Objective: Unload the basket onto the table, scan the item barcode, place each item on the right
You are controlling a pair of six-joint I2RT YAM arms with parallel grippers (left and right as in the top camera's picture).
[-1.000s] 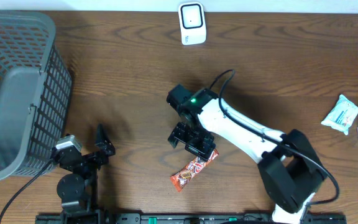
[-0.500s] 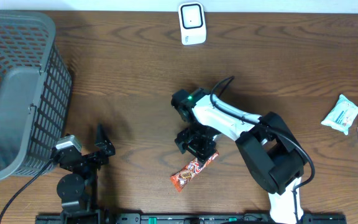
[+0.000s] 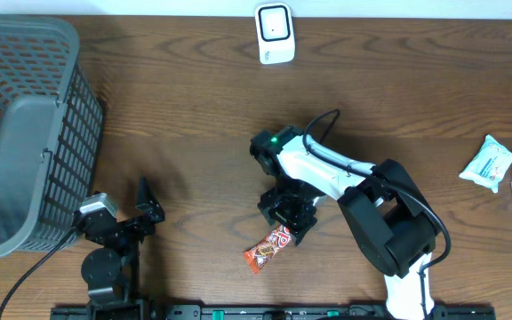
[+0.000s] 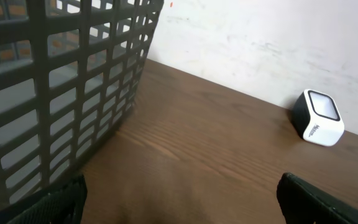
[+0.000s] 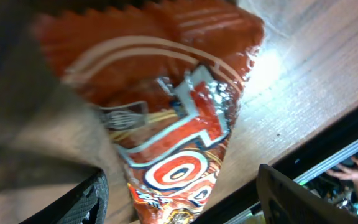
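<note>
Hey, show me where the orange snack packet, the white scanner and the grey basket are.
orange snack packet (image 3: 265, 252), overhead view, middle of the wrapper.
white scanner (image 3: 275, 31), overhead view, its top face.
grey basket (image 3: 76, 133), overhead view, its mesh side wall.

Snack packet (image 3: 268, 250) top beneath right jaws

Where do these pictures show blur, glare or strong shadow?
Right wrist view: the snack packet fills the frame, its upper left dark and blurred, with bright glare on the table beside it. Left wrist view: the basket close by looks a little soft, the scanner sharp. Overhead view: even light, all sharp, only faint shadows.
</note>
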